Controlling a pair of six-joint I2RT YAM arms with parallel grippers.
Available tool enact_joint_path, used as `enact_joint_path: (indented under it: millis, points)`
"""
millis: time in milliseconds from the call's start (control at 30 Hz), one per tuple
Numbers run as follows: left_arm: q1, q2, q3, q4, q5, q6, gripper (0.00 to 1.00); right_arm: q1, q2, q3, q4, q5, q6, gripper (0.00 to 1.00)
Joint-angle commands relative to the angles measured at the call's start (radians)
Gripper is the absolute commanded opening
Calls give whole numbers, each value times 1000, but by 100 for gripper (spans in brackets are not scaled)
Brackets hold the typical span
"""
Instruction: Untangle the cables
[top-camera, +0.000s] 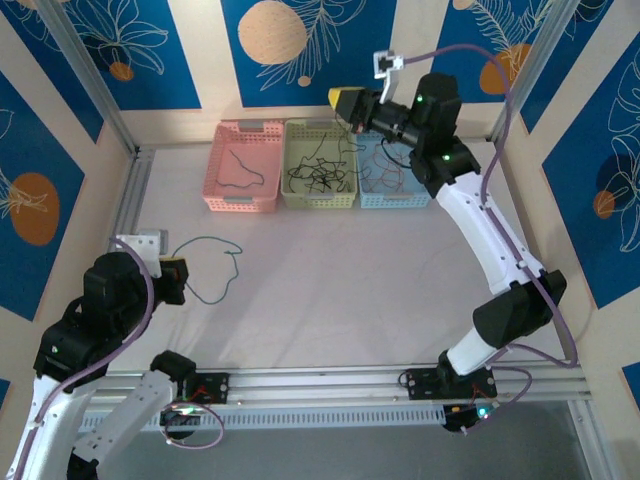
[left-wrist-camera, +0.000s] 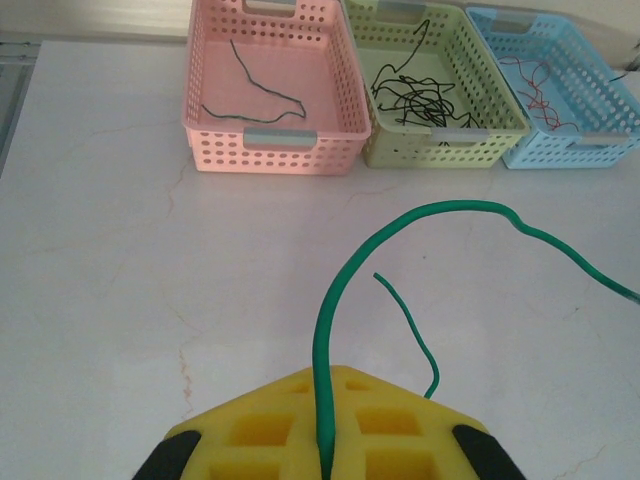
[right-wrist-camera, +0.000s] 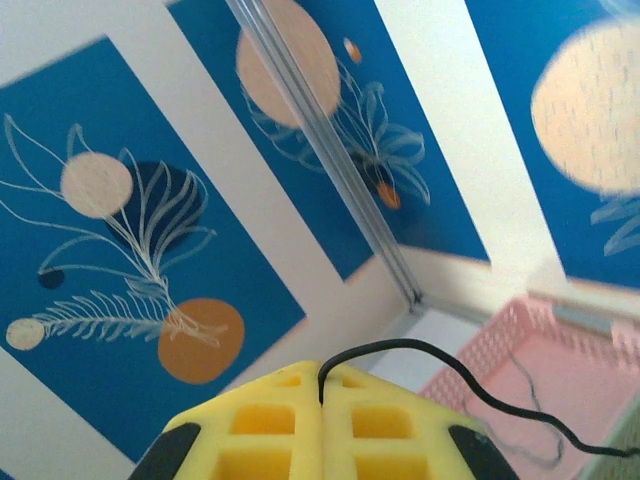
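Green cable (left-wrist-camera: 319, 345) is sitting pinched between the yellow pads of my left gripper (left-wrist-camera: 325, 435), which I am holding closed on it high over the near left part of the table (top-camera: 350, 290). From the pads it is arching away and to the right, and its loose end is curling back toward me. In the top view it is lying as an open loop on the table just right of that gripper. My right gripper (right-wrist-camera: 322, 425) is hanging raised at the far side, above the green basket (top-camera: 320, 198) and the blue basket (top-camera: 395, 200), with its pads closed on a thin black cable (right-wrist-camera: 420, 348) that is trailing off to the right. The pink basket (left-wrist-camera: 270, 155) at the far left is holding one dark cable (left-wrist-camera: 270, 95), the green one a tangle of black cables (left-wrist-camera: 415, 95), and the blue one red cables (left-wrist-camera: 540, 90).
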Motion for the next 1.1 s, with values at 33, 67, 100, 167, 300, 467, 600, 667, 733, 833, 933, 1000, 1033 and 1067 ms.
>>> enact_joint_path:
  millis: [33, 67, 100, 167, 300, 467, 600, 667, 733, 833, 933, 1000, 1033, 1067]
  points:
    - [-5, 1, -1, 18, 12, -7, 0, 2, -24, -62, 72, -26, 21, 0]
    - [-5, 1, -1, 20, 11, -6, 0, 2, -21, -63, 77, -24, 18, 0]
    - [-5, 0, -1, 21, 11, -6, 0, 2, -11, -57, 83, -26, 12, 0]
    - [-5, 3, 0, 23, 12, -7, 0, -5, 20, -23, 64, -35, 12, 0]
    - [-5, -1, -7, 26, 12, -12, 0, -11, 79, 48, 63, -66, 20, 0]
    - [-5, -1, -8, 20, 11, -9, 0, -8, 150, 175, 32, -88, 34, 0]
    - [-5, -1, -5, 21, 9, -7, 0, -7, 237, 305, 7, -79, 34, 0]
    - [-5, 0, -5, 21, 12, -7, 0, -11, 295, 377, 3, -75, 31, 0]
    - [-5, -1, -8, 21, 14, -9, 0, -13, 377, 469, -12, -72, 25, 0]
    - [-5, -5, -9, 19, 13, -11, 0, -16, 516, 651, -75, -76, 28, 0]
    - [-5, -12, -8, 11, 11, -12, 0, -22, 655, 823, -142, -83, 35, 0]
    - [-5, -15, -8, 6, 11, -12, 0, -29, 738, 908, -188, -92, 45, 0]
    - [-5, -16, -8, 5, 11, -13, 0, -33, 761, 916, -195, -96, 47, 0]
    - [-4, -18, -9, 4, 12, -13, 0, -34, 776, 907, -192, -99, 47, 0]
